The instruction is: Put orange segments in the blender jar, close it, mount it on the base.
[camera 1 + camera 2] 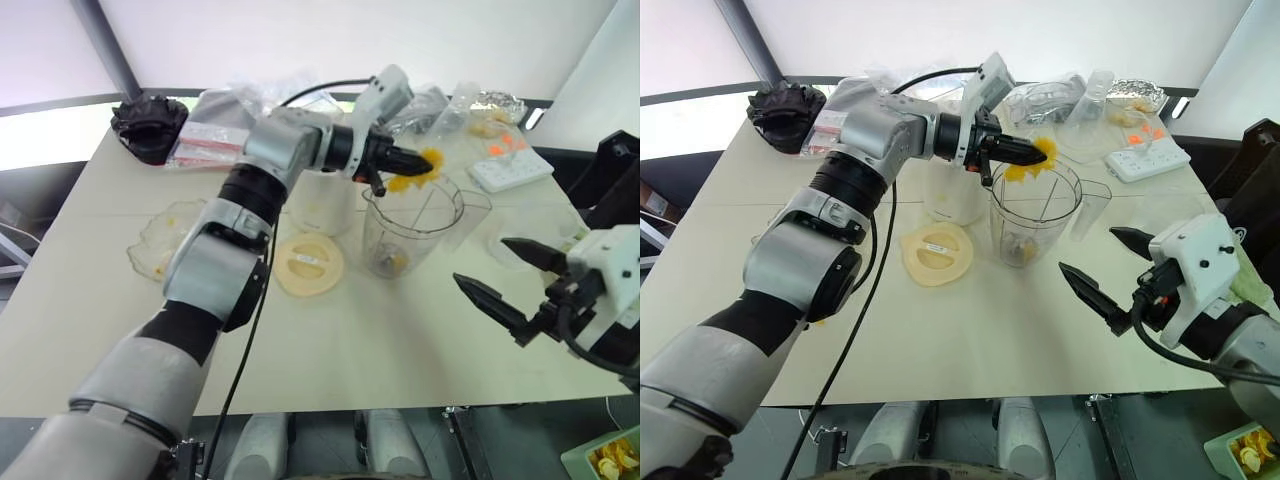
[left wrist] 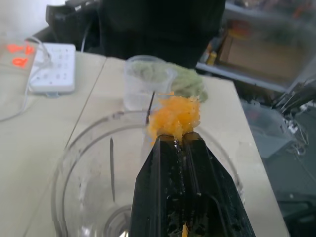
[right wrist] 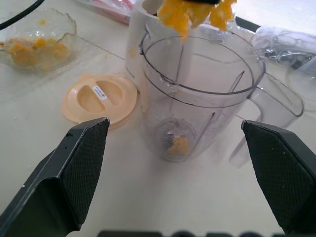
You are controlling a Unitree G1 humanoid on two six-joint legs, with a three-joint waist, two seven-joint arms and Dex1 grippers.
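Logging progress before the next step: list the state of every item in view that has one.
Clear plastic blender jar: upright on table, uncovered, one orange piece at its bottom.
Orange segment: pinched over the jar's rim.
Flat cream-yellow lid: off, lying beside the jar.
White cylindrical base: behind the jar, nothing mounted.
Wavy-edged clear bowl: holds orange pieces.
Left end effector: shut on the segment.
Right end effector: open, empty.
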